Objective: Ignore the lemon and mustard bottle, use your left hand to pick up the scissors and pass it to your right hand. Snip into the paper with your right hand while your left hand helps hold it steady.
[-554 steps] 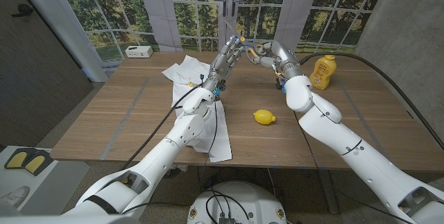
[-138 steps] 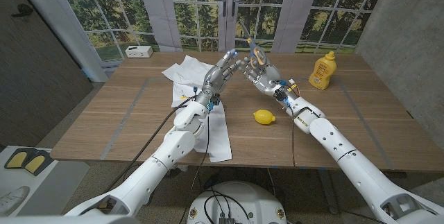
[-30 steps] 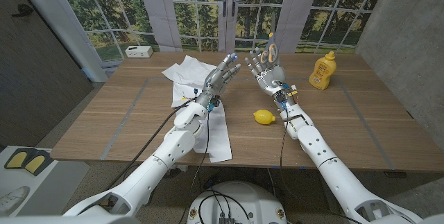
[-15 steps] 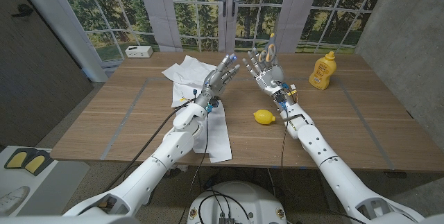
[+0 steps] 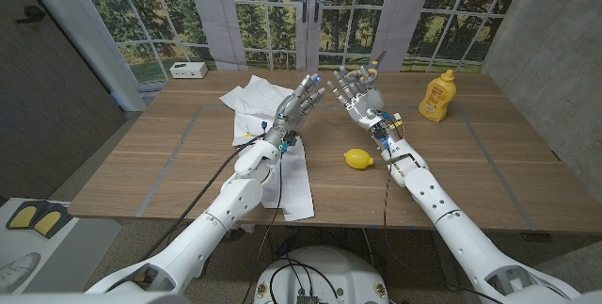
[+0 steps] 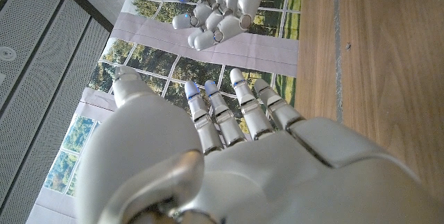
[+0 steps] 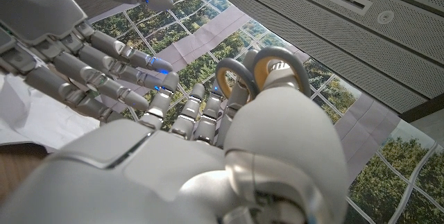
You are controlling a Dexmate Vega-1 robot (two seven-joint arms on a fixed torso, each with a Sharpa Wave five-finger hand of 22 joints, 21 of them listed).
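Fingers (image 5: pixel 354 79) of the right hand (image 5: pixel 358 93) curl around the scissors (image 7: pixel 258 70), whose grey and yellow loops sit over the thumb in the right wrist view. In the head view the scissors show as a small tilted shape above that hand, raised over the table (image 5: pixel 169 158) near its far middle. The left hand (image 5: pixel 299 102) is raised just beside it, fingers straight and slightly apart, holding nothing. The paper (image 5: pixel 268 116) lies on the table under and beyond the left arm, part crumpled at the far end. The lemon (image 5: pixel 357 159) lies near the right forearm, and the mustard (image 5: pixel 436 96) stands well off to the right; neither is touched.

By this look the pass is done and the cut is not yet begun. The grip seems loose and high on the loops, so the scissors could twist or drop when the hand tilts down toward the paper. The right forearm could also brush the lemon on the way across. If the left hand pins the paper poorly, the sheet may slide or fold instead of being cut.

The blades are hard to make out but show as one narrow grey point in the head view, so they look closed. How far the fingers pass through the loops is hidden behind the hand.
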